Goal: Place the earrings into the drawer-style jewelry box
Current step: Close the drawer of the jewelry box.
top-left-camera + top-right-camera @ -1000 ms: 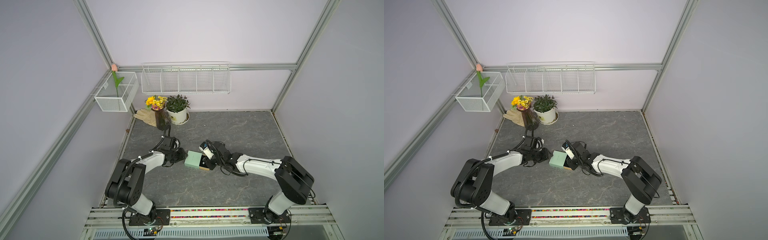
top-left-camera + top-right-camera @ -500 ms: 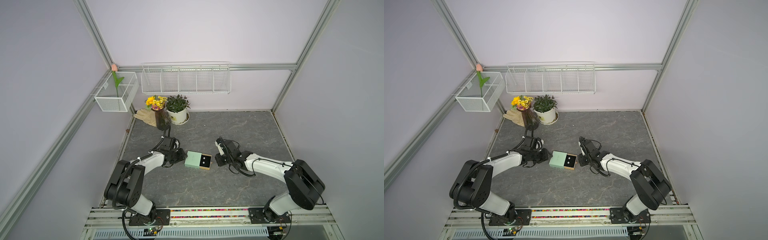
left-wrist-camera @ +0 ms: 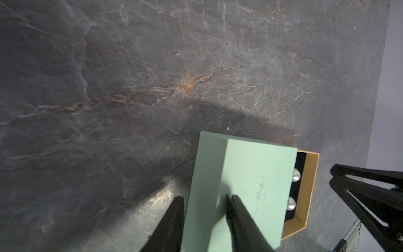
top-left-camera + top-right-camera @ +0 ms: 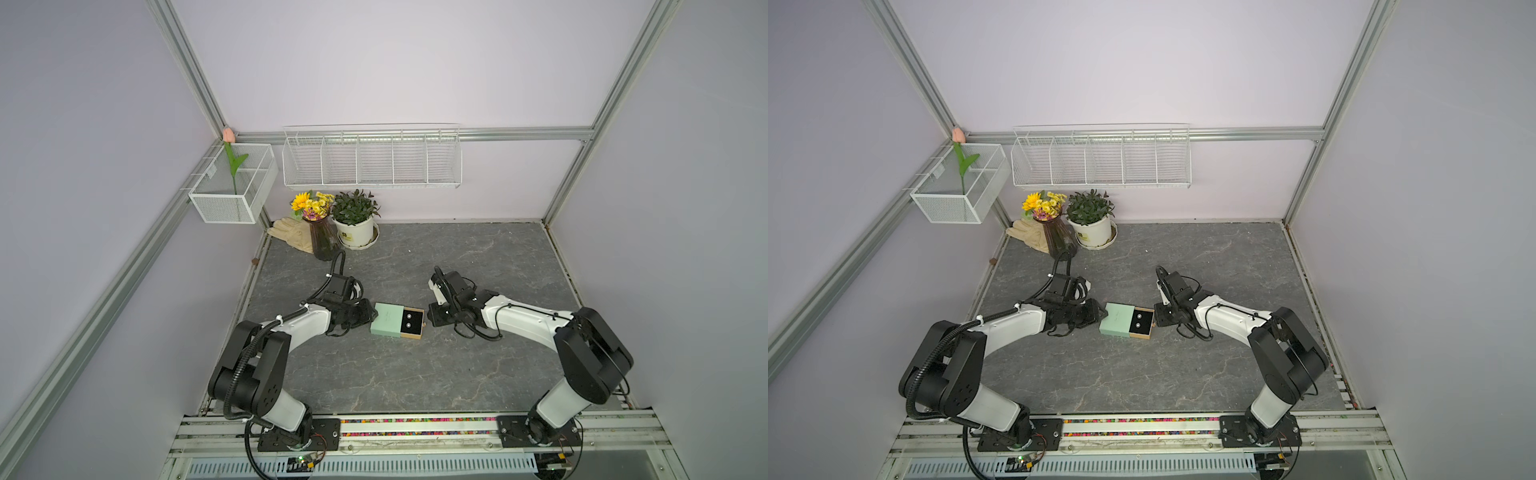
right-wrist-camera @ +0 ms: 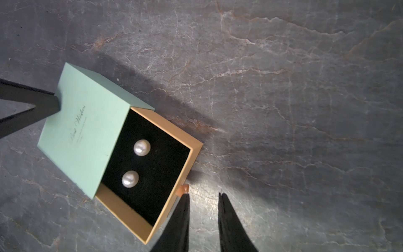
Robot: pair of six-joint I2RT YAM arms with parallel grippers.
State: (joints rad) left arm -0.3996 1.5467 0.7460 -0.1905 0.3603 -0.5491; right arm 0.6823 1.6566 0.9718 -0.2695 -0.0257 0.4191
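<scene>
Both top views: the jewelry box (image 4: pixel 385 319) (image 4: pixel 1118 319) lies flat near the middle of the grey bench (image 4: pixel 415 374) (image 4: pixel 1142 374), mint sleeve toward the left arm, tan tray sticking partly out toward the right arm. The earrings (image 4: pixel 408 323) (image 4: pixel 1138 324) show as two pale dots side by side on the tray's black lining. The left hand (image 4: pixel 371 316) (image 4: pixel 1101 312) sits low at the sleeve's closed end, touching it. The right hand (image 4: pixel 431 322) (image 4: pixel 1158 319) sits low just beside the tray's front; its gap can't be read from up here. The back corner has a potted plant (image 4: pixel 355 220), a vase of flowers (image 4: pixel 318 232) and a glove (image 4: pixel 291 232), all well apart from the box. Left wrist view: the left hand (image 3: pixel 204 197) is clamped on the jewelry box (image 3: pixel 257 170), one black finger on the sleeve's top, the other down by its side wall, a narrow grip. The earrings (image 3: pixel 296 175) peek out past the sleeve's open edge, inside the tray. Right wrist view: the right hand (image 5: pixel 202 195) is parted narrowly and holds nothing, with bare bench (image 5: pixel 305 109) between its fingers. One fingertip (image 5: pixel 184 203) is right at the small orange pull tab (image 5: pixel 183 189) on the tray front; contact unclear. The jewelry box (image 5: pixel 87 131) has its tray partly out, both earrings (image 5: pixel 141 147) on the black lining near the sleeve's mouth, not touching each other.
</scene>
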